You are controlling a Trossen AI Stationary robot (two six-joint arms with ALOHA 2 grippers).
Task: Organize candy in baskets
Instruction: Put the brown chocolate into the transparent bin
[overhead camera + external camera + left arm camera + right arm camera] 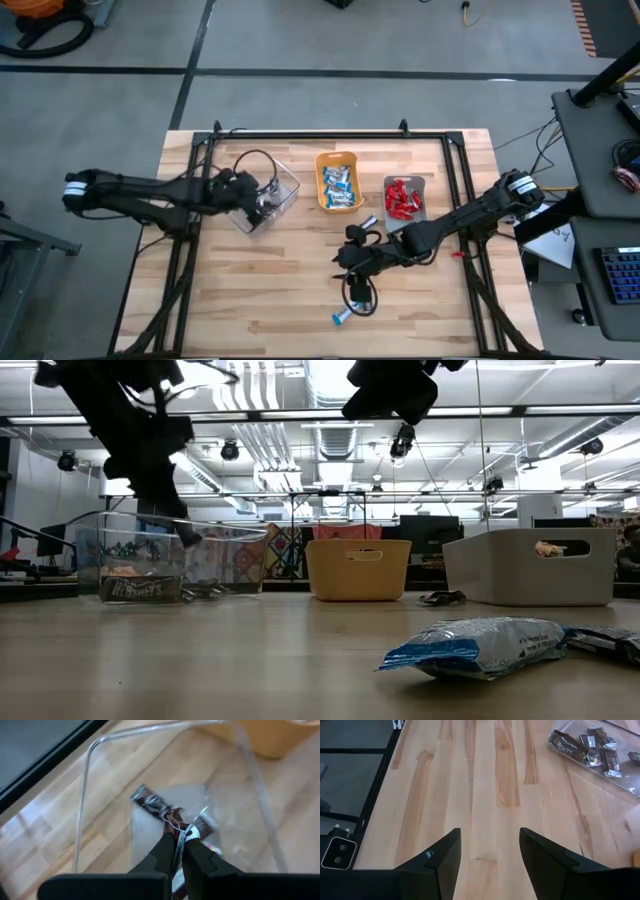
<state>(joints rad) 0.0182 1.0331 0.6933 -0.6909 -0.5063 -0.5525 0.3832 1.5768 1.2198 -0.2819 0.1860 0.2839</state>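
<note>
The left gripper (178, 841) hung over the clear basket (285, 180), jaws pinched narrow on a dark-wrapped candy (176, 822), with more dark bars lying directly below it in the bin. By the look of it, this was the drop-off step; the next move called for simply letting go. The right gripper (490, 847) hovered above bare table (485, 780) with fingers partly open and empty. A blue-and-white candy (343, 316) waited just beyond it, well apart from the orange basket (337, 160), probably the next pickup.
</note>
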